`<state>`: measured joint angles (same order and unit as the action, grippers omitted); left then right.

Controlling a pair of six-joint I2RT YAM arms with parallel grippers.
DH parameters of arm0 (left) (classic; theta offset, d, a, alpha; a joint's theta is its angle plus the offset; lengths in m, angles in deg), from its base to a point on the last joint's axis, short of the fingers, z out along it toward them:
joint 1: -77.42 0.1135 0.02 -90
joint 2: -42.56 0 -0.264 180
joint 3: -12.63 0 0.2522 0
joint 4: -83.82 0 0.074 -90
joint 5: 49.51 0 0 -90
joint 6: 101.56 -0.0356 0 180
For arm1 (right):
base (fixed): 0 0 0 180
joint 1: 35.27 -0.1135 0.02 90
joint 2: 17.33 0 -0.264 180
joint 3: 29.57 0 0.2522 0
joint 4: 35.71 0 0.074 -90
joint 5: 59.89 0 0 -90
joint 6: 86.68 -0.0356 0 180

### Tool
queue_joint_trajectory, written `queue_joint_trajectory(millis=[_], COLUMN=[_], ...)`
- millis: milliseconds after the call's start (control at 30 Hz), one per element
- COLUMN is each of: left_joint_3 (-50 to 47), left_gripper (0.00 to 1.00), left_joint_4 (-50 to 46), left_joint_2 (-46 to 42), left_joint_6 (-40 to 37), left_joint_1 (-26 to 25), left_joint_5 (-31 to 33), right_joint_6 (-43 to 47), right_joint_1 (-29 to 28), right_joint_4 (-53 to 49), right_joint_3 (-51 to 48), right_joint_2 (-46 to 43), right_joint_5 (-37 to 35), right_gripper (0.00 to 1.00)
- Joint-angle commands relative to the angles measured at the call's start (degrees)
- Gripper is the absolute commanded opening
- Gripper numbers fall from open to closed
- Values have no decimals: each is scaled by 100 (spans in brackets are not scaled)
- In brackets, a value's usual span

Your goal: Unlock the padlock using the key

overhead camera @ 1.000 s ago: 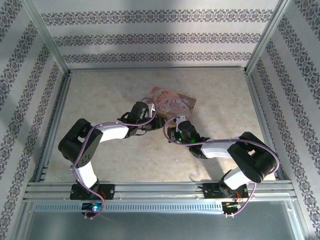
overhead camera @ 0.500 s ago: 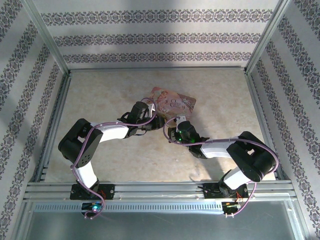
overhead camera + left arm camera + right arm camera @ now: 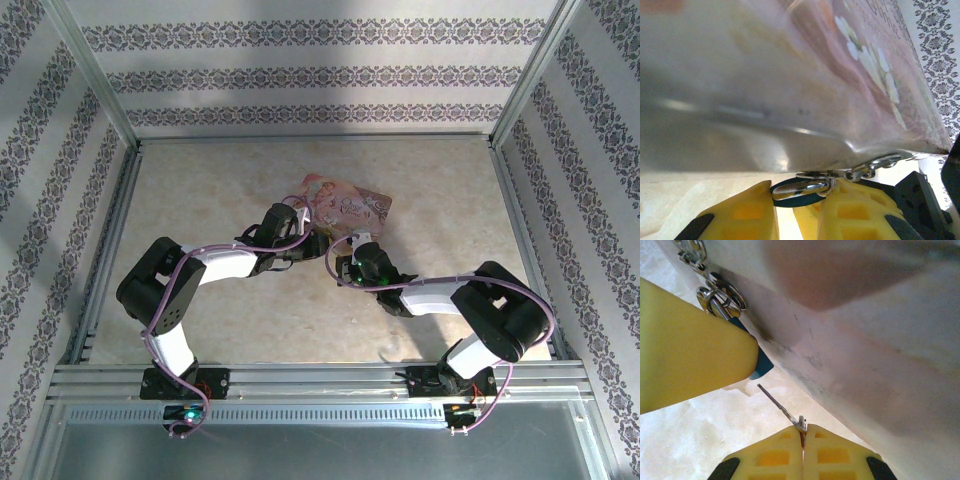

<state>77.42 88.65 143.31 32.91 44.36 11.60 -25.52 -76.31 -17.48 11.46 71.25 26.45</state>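
Pinching the key [image 3: 779, 404] by its head, the right claw [image 3: 802, 434] has its yellow pads pressed flat together, and the thin blade sticks out ahead of them, slanting toward the lock. Its tip stands just short of the padlock [image 3: 761, 366], whose blue body peeps out from behind a pad of the left claw [image 3: 797, 194]; tip and lock are near but apart. The left claw is closed on that blue body, with the silvery shackle [image 3: 802, 187] lying across the top of its pads and seemingly threaded through the small catch [image 3: 875, 163] on the edge of the pink tin [image 3: 790, 75]. The tin sits on the bench [image 3: 200, 200], and its side wall runs close beside the key.

The step in hand, I judge, is bringing the blade into the keyhole. Doing it well calls for lining the blade up with the axis of the lock body before pushing, since the sliver is thin and held only at its end: a skewed push would likely swing it in the pads or bend it. I cannot see the keyhole itself, so the approach should be slow and small. The left claw needs to hold firm so the lock does not swivel, and the right wrist should stay off the tin's wall.
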Motion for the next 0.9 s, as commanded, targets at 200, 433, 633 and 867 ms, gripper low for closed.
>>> queue_joint_trajectory(millis=[200, 433, 633, 867], left_joint_3=[179, 161, 142, 136], left_gripper=[19, 19, 19, 19], left_joint_4=[259, 272, 277, 277], left_joint_2=[-231, -232, -231, -249], left_joint_6=[32, 53, 60, 71], left_joint_1=[-105, -113, -113, -113], left_joint_5=[-15, -12, -2, 13], right_joint_6=[-183, -270, -358, -523], right_joint_1=[-35, -5, 8, 13], right_joint_4=[154, 316, 378, 204], right_joint_3=[200, 248, 218, 218], right_joint_2=[61, 114, 142, 195], right_joint_5=[-75, -25, -64, -201], right_gripper=[0, 0, 0, 0])
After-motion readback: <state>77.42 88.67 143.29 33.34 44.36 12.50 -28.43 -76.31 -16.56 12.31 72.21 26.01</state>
